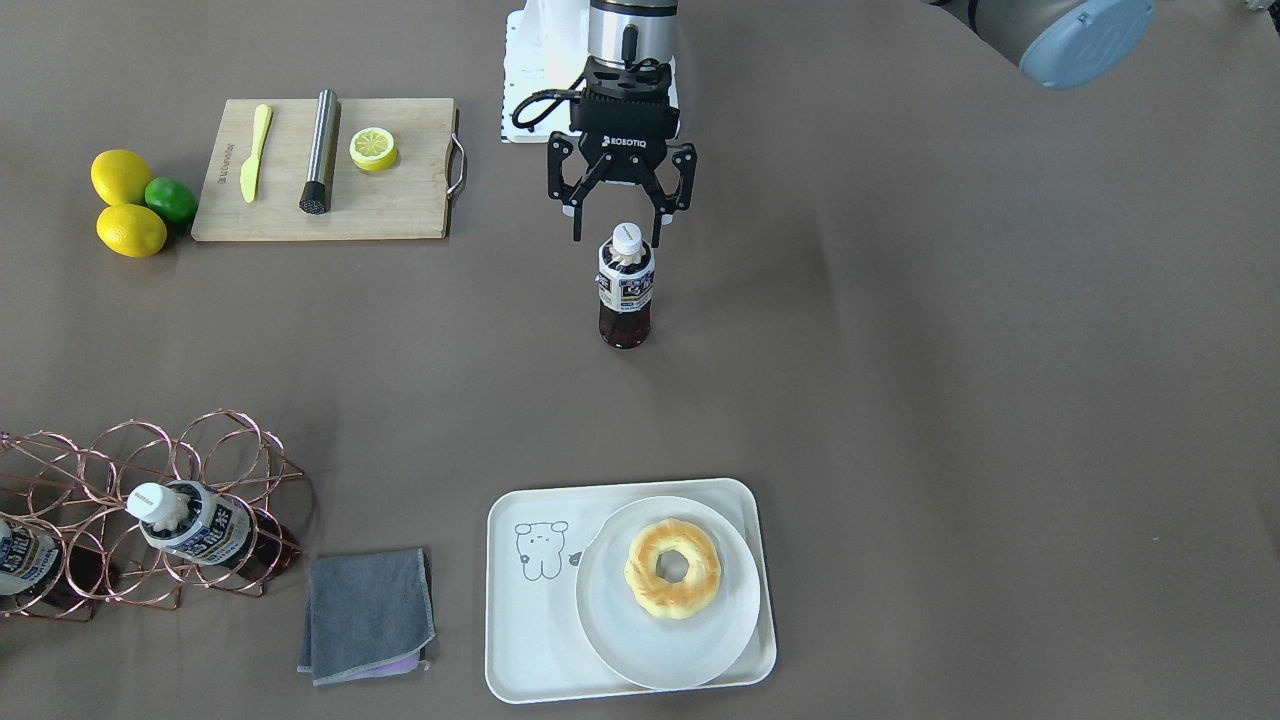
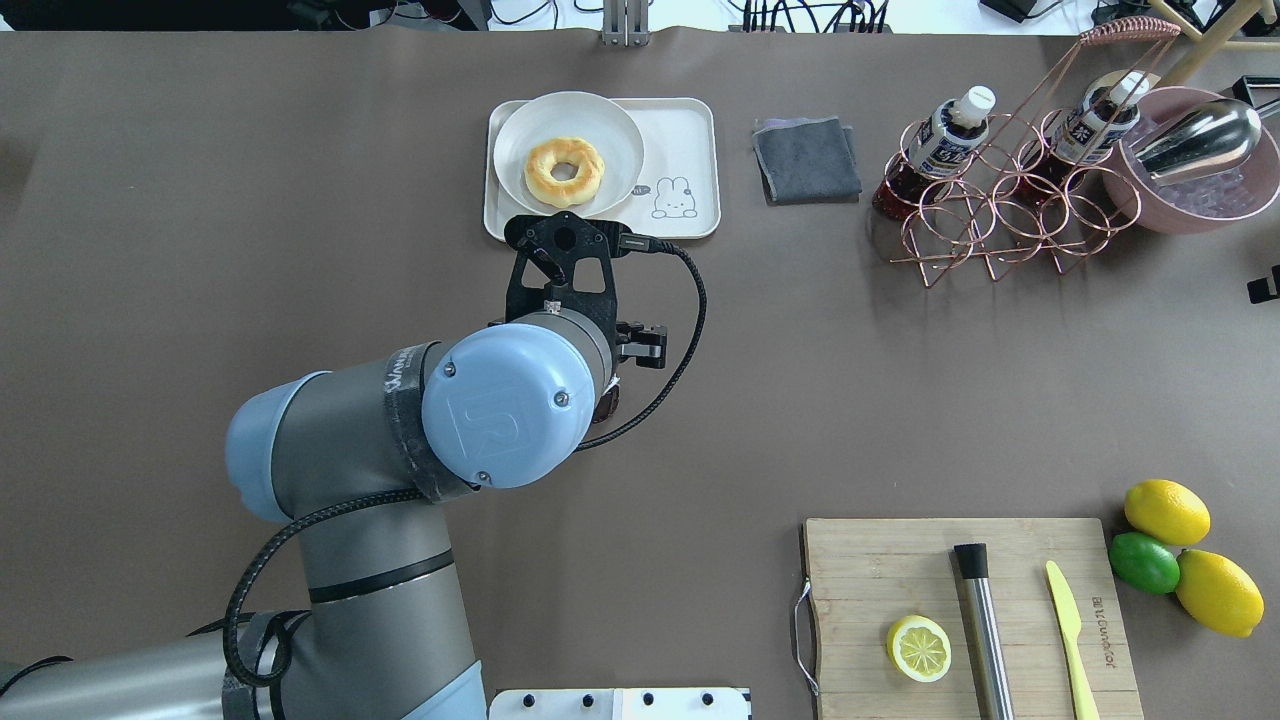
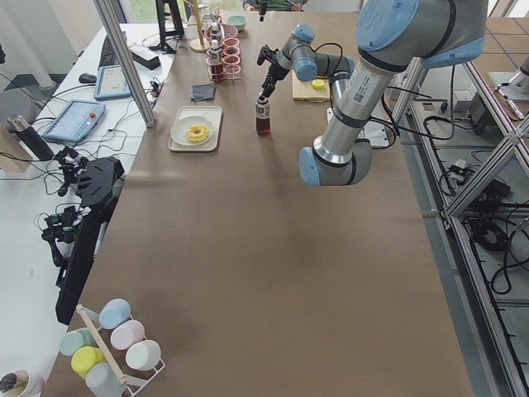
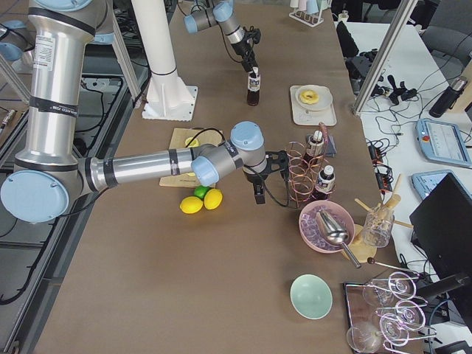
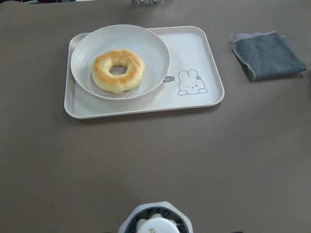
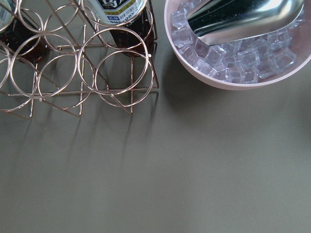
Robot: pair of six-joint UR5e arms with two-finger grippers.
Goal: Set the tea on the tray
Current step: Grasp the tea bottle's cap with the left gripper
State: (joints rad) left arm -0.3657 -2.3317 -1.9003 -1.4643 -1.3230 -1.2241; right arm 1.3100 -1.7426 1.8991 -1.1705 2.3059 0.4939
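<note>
In the middle of the brown table (image 1: 900,400) we see the tea (image 1: 626,290), a small plastic bottle of dark reddish-brown liquid with a white screw cap and a blue-and-white label. It stands upright by itself. The black two-finger left gripper (image 1: 617,240) hangs directly over it with its jaws spread wide. One finger sits on each side of the cap, a gap shows on both sides, and the gripper has hold of nothing. In the left wrist view the cap sits at the very bottom edge.

The tray (image 1: 525,640), cream-white and rectangular with rounded corners and a raised rim, lies well apart from the bottle, toward the operators' side of the table. On it rests a round white plate (image 1: 620,640) carrying a golden ring-shaped pastry (image 1: 672,567). A small outline animal drawing (image 1: 541,548) shows on the bare part beside the plate. A folded grey cloth (image 1: 368,615) lies just beside the tray.

Beyond the cloth, a copper wire rack (image 1: 215,450) holds two more bottles (image 1: 205,530) of the same kind, lying tilted in its rings. The right gripper (image 4: 258,190) is near this rack. Its wrist camera looks down on the rack and on a pink bowl (image 6: 194,73) of ice cubes with a metal scoop (image 6: 243,17). Its jaws are parted wide.
</note>
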